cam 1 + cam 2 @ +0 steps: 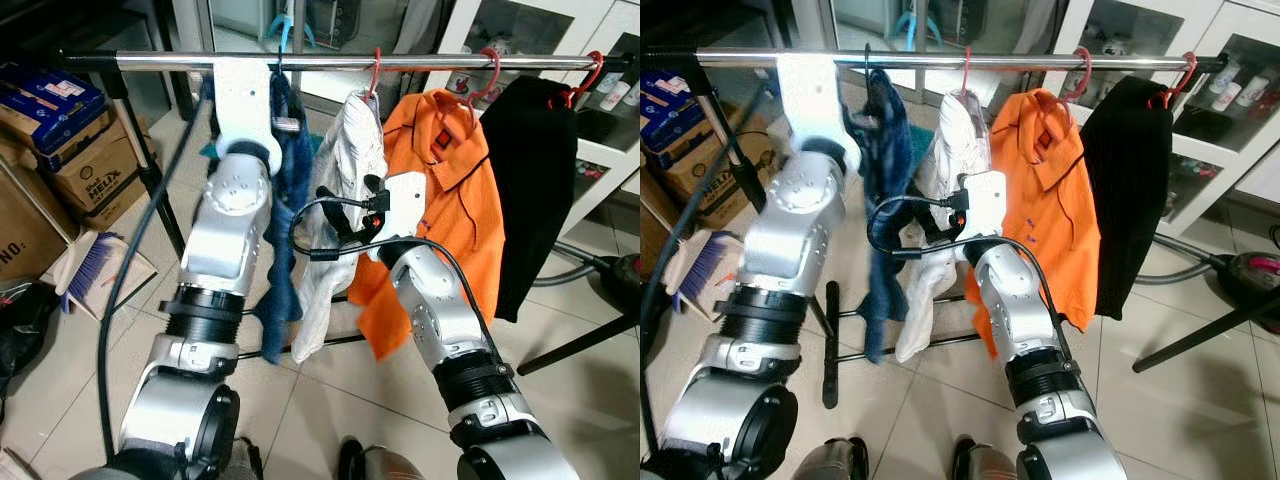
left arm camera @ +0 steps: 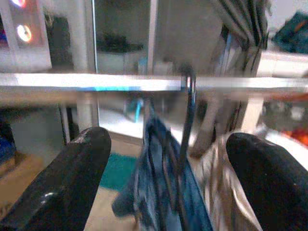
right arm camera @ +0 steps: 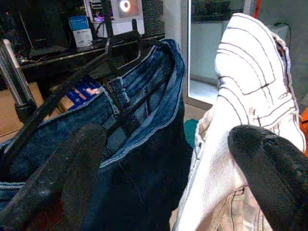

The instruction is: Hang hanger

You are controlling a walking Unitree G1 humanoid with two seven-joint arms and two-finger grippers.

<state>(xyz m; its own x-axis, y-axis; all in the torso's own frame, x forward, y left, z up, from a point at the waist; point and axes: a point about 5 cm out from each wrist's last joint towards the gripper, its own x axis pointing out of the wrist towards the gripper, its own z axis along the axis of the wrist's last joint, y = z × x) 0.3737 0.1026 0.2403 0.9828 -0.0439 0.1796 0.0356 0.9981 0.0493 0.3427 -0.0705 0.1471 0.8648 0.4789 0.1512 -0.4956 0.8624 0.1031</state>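
Left wrist view: the dark hanger (image 2: 189, 120) carrying blue jeans (image 2: 159, 192) has its hook over the silver rail (image 2: 72, 82), directly ahead of the left gripper (image 2: 166, 178), whose two black fingers (image 2: 72, 173) stand wide apart with nothing between them, released. The hanger appears to bear on the rail by itself, so the hanging step looks done or nearly so, and the spread fingers suit a hand letting go rather than holding.

From the head camera, the left arm reaches up to the rail and its white wrist housing covers the gripper itself, so the contact between hook and rail is best judged from the wrist camera, which is soft with blur.

The right gripper (image 3: 171, 178) sits lower, just in front of the garments, also spread and gripping nothing. Ahead of it to one side are the jeans' waistband (image 3: 144, 96) on the hanger's clip bar, and to the other side the white striped garment (image 3: 250, 96). It seems placed there to steady or part the clothes and keep a gap open on the rail.

Further along the rail from both grippers hang an orange shirt (image 1: 440, 190) and a black garment (image 1: 530, 190) on red hangers (image 1: 487, 75). Whether the jeans' hook is fully seated cannot be told; the arm hides much of the denim.
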